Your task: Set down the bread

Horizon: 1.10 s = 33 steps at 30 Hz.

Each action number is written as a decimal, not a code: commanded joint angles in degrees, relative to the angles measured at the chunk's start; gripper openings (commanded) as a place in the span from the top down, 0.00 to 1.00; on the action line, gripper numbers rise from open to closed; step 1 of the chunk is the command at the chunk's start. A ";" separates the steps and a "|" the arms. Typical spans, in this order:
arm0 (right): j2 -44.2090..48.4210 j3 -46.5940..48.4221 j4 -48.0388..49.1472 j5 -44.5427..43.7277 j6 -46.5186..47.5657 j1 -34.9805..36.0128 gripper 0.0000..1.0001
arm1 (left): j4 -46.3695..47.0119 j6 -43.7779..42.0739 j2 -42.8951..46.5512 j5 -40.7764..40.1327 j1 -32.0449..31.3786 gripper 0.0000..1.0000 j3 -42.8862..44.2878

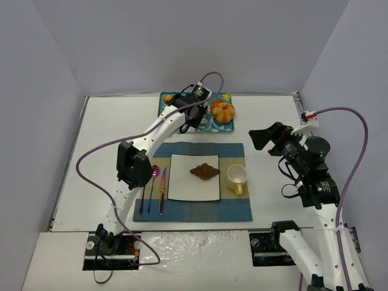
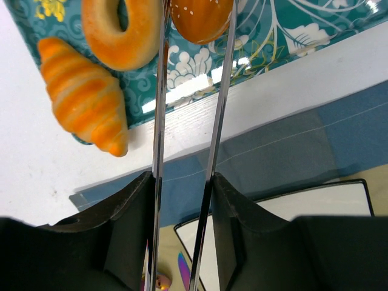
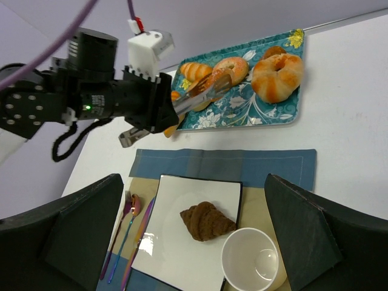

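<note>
My left gripper (image 2: 182, 200) is closed tight on the tongs (image 2: 159, 121), their two blades still apart. The blade tips sit on either side of a seeded bun (image 2: 200, 17) over the teal tray (image 2: 285, 30); I cannot tell whether the bun is lifted off it. Just left of the bun in my left wrist view lies a ring (image 2: 118, 30), and beside that a striped croissant (image 2: 85, 97) at the tray's edge. A bigger twisted roll (image 3: 277, 76) lies at the tray's other end. Nearer me on the worktop (image 1: 267, 109), a blue mat (image 1: 191, 211) carries a white plate (image 1: 182, 185) with a dark croissant (image 1: 204, 172) on it, a cup (image 1: 237, 177) to its right and cutlery (image 1: 154, 188) to its left. My right gripper (image 1: 262, 138) hangs above the worktop right of the mat, jaws wide apart, holding nothing
</note>
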<state>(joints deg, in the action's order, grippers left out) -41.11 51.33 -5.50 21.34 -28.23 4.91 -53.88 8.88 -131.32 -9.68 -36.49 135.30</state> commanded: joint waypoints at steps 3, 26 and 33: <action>-1.14 1.93 3.46 -0.38 1.14 -0.01 0.00 | 1.48 0.67 15.05 -1.48 -1.58 0.78 -5.46; -3.13 -1.87 8.86 0.72 -0.42 0.38 0.00 | 4.81 15.82 54.51 -9.30 -14.29 0.76 -56.49; -3.55 -2.26 9.28 0.72 -0.50 0.54 0.00 | 2.67 20.84 60.06 -9.59 -17.88 0.76 -64.59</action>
<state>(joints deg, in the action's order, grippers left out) -44.18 48.78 -2.23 21.37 -28.49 4.97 -50.93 24.99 -75.12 -17.01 -52.57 73.12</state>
